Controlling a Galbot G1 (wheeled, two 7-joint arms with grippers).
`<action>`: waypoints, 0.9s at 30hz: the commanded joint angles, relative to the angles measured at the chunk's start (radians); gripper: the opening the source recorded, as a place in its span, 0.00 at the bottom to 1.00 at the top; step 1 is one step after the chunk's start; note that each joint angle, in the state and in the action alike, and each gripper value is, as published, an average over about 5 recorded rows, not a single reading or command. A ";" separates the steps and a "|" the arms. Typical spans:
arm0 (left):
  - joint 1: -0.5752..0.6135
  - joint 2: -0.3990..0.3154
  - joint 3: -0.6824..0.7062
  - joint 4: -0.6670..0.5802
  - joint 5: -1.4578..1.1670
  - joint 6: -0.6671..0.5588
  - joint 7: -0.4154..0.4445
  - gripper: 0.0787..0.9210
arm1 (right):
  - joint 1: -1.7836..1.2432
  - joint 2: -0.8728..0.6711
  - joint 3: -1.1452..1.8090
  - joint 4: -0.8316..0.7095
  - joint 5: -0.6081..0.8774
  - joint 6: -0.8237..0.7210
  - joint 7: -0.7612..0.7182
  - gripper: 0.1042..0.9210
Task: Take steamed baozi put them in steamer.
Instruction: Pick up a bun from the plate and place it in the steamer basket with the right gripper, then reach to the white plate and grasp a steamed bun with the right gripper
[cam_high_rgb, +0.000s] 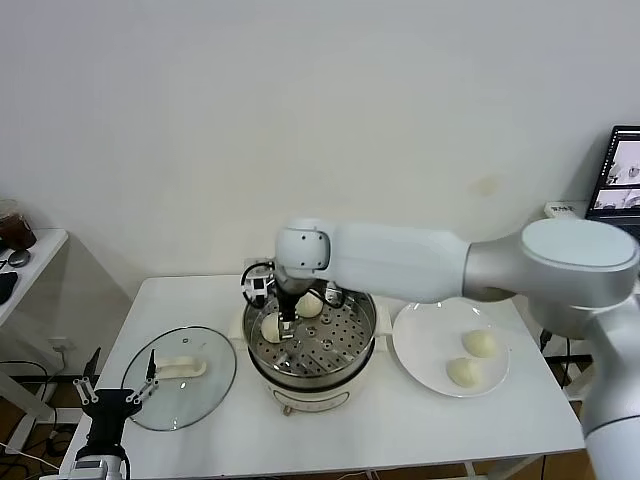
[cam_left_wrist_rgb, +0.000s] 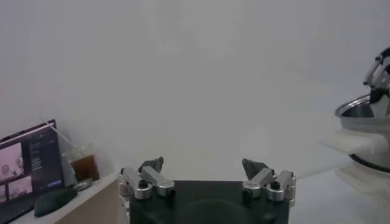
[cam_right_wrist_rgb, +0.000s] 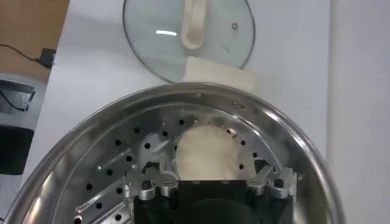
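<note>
The right tool (cam_high_rgb: 283, 322) is being held spread inside the steamer (cam_high_rgb: 358, 345), fingers pointing down astride a round baozi (cam_right_wrist_rgb: 205, 152) resting on the perforated tray, with no long axis discernible. A second baozi (cam_high_rgb: 310, 304) is lying just behind the tool, and two more (cam_high_rgb: 480, 343) are sitting on the plate (cam_high_rgb: 420, 350) on the near side of the outstretched right arm. The left tool (cam_high_rgb: 118, 398) is being kept spread at the tabletop's (cam_high_rgb: 400, 430) near-left edge beside the glass lid (cam_high_rgb: 205, 390).
</note>
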 joint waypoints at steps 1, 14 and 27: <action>-0.003 0.004 0.000 0.004 0.001 0.000 0.001 0.88 | 0.162 -0.201 -0.002 0.126 -0.078 0.077 -0.199 0.88; -0.021 0.021 0.005 0.031 0.009 0.001 0.004 0.88 | 0.135 -0.739 0.010 0.340 -0.391 0.330 -0.405 0.88; -0.016 0.027 -0.006 0.046 0.018 0.003 0.006 0.88 | -0.413 -0.922 0.394 0.196 -0.672 0.453 -0.416 0.88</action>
